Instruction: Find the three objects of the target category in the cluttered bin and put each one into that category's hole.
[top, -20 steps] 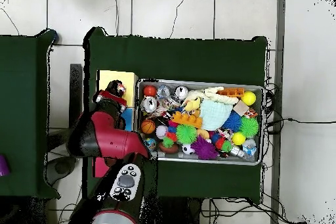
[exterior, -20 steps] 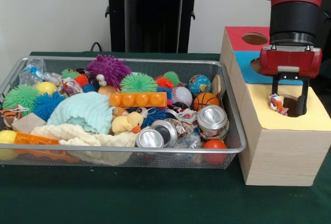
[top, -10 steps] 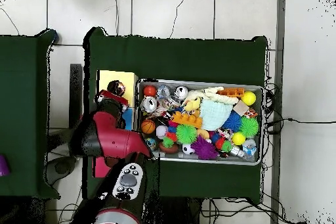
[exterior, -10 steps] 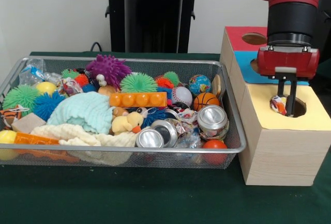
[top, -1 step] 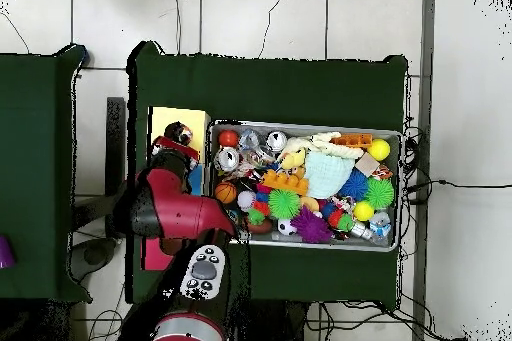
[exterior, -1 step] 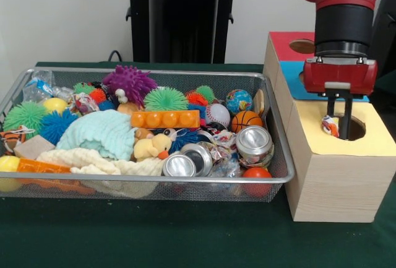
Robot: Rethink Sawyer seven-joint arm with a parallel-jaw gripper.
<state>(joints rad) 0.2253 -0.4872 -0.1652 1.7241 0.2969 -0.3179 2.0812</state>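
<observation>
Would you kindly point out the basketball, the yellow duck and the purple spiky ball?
basketball (exterior, -1 step: pixel 246 120), front view, middle of its orange face.
yellow duck (exterior, -1 step: pixel 150 148), front view, on its body.
purple spiky ball (exterior, -1 step: pixel 130 83), front view, centre of the spikes.

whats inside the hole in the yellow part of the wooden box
A crumpled wrapper sits at the round hole's left rim, beside the closed gripper of the red arm. The dark interior below is hidden.

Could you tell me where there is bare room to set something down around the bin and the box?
The green cloth in front of the wire bin and the wooden box is bare. The bin is packed full. The gripper hangs over the box's yellow-section hole.
</observation>
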